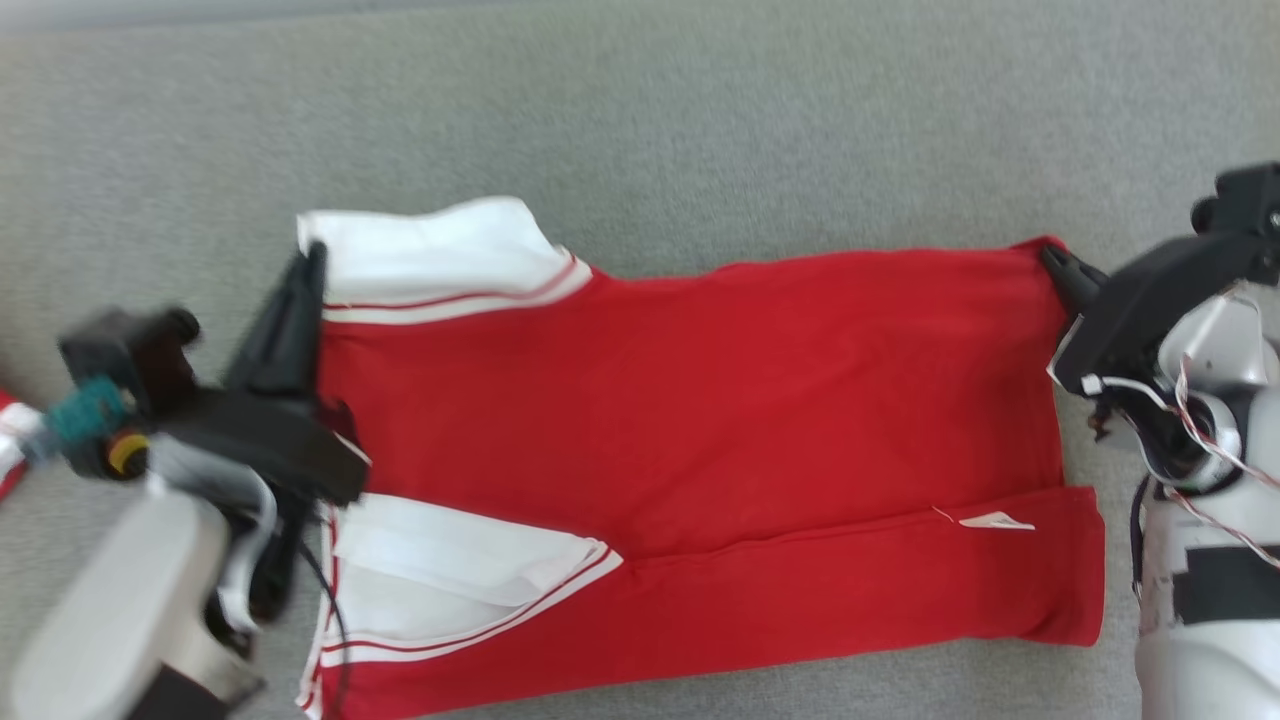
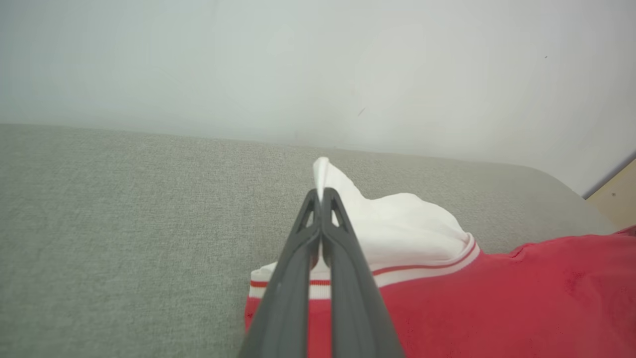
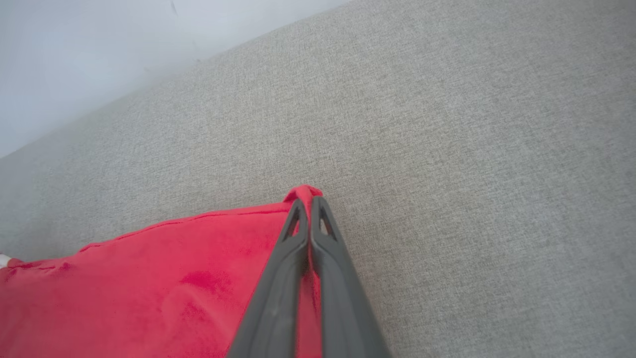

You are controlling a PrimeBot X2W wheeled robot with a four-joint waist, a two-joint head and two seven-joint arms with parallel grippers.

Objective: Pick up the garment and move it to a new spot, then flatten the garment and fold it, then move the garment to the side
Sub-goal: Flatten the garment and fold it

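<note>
The garment is a red shirt with white, red-striped sleeves, spread across a grey fabric surface with its near long edge folded over. My left gripper is shut on the far white sleeve's corner at the left end; in the left wrist view the white sleeve pokes up past my closed left gripper. My right gripper is shut on the red far corner of the hem at the right end; the right wrist view shows my right gripper pinching the red cloth.
The grey fabric surface stretches well beyond the garment on the far side. A pale wall rises behind it. A small red and white item shows at the left edge of the head view.
</note>
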